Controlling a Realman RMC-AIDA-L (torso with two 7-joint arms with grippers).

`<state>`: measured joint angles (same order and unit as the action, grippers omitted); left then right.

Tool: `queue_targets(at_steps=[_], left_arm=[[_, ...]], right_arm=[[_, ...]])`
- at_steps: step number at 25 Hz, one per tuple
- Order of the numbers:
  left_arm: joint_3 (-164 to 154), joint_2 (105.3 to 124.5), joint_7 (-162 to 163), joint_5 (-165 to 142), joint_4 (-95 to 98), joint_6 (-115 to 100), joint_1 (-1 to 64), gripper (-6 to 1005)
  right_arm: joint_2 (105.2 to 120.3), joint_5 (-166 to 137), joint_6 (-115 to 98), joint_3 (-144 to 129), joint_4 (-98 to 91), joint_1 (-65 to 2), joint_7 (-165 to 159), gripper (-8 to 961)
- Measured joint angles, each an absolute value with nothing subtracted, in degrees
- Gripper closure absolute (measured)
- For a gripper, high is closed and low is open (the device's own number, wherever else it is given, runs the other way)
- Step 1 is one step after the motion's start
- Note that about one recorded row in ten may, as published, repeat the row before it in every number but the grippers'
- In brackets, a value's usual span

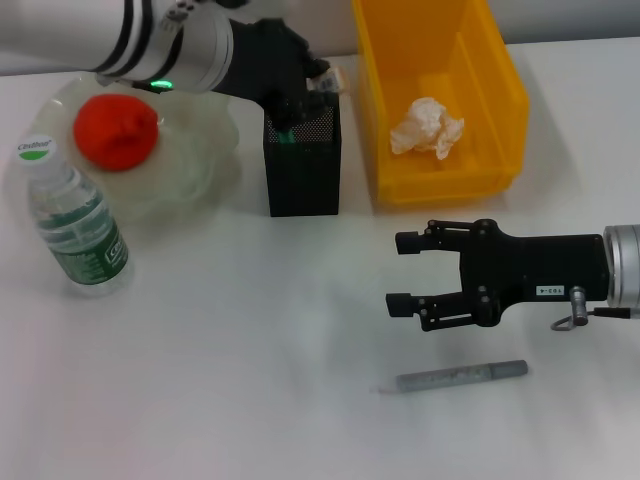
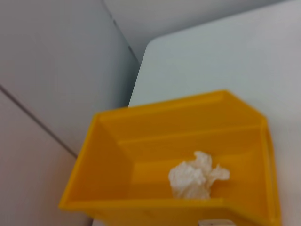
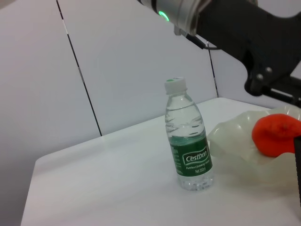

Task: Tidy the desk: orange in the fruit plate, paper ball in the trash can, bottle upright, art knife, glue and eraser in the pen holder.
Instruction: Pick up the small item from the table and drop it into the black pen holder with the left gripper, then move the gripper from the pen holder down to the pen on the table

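My left gripper (image 1: 305, 88) hangs over the black mesh pen holder (image 1: 303, 170), shut on a small pale eraser (image 1: 329, 78). Something green (image 1: 285, 135) sticks up inside the holder. The orange (image 1: 117, 130) (image 3: 277, 135) lies in the clear fruit plate (image 1: 195, 165) (image 3: 233, 136). To the plate's front left the bottle (image 1: 78, 225) (image 3: 188, 136) stands upright. The paper ball (image 1: 427, 127) (image 2: 195, 176) rests in the yellow trash can (image 1: 500, 110) (image 2: 108, 160). My right gripper (image 1: 397, 272) is open, well above the table. The grey art knife (image 1: 462, 377) lies flat in front of it.
The trash can stands directly right of the pen holder with a narrow gap between them. White tabletop (image 1: 250, 380) stretches from the bottle across to the art knife. A grey wall (image 3: 117, 61) rises behind the table.
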<state>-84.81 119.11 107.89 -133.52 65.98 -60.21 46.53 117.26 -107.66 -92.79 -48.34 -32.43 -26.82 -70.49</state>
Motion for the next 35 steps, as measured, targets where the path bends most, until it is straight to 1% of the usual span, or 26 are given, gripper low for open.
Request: queue_targets(at_steps=[14,21,25,26,28,30,31,32,33,34,35], left_arm=[[-87.76,119.09,109.98,-135.61,63.63,-58.33,47.23,726],[-87.25,119.09,110.21,-135.11,64.15,-58.22,47.12,589],[-87.05,119.03,109.89,-133.25,66.11,-58.25,46.11,394],[-86.02,118.77,107.11,-127.56,69.40,-58.60,43.79,345],[-83.76,118.62,102.84,-121.08,72.08,-59.83,41.48,339],[-83.76,118.62,102.84,-121.08,72.08,-59.83,41.48,332],[-82.28,118.59,100.34,-117.33,73.20,-60.81,40.21,329],[-78.17,118.54,93.70,-107.50,74.27,-64.47,37.15,326],[-74.96,118.36,89.11,-100.58,73.13,-68.52,35.50,320],[-72.01,118.23,85.44,-95.73,71.12,-73.56,34.49,313],[-72.01,118.23,85.44,-95.73,71.12,-73.56,34.49,307]], right_arm=[[116.98,-107.75,-92.50,-48.34,-32.29,-26.95,-70.78,112],[116.98,-107.76,-92.67,-48.34,-32.38,-26.85,-70.88,112],[117.03,-107.76,-92.74,-48.29,-32.41,-26.72,-70.92,112],[117.06,-107.76,-92.78,-48.10,-32.43,-26.65,-70.94,112],[117.06,-107.76,-92.79,-48.03,-32.44,-26.63,-70.96,112],[117.07,-107.76,-92.83,-48.07,-32.48,-26.70,-70.99,112],[117.07,-107.76,-92.86,-48.11,-32.50,-26.80,-71.02,112],[117.07,-107.76,-92.89,-48.10,-32.51,-26.87,-71.05,112],[117.07,-107.74,-92.94,-48.06,-32.52,-26.93,-71.10,112],[117.06,-107.59,-93.31,-47.91,-32.72,-26.99,-71.17,112],[117.06,-107.59,-93.31,-47.91,-32.72,-26.99,-71.17,112]])
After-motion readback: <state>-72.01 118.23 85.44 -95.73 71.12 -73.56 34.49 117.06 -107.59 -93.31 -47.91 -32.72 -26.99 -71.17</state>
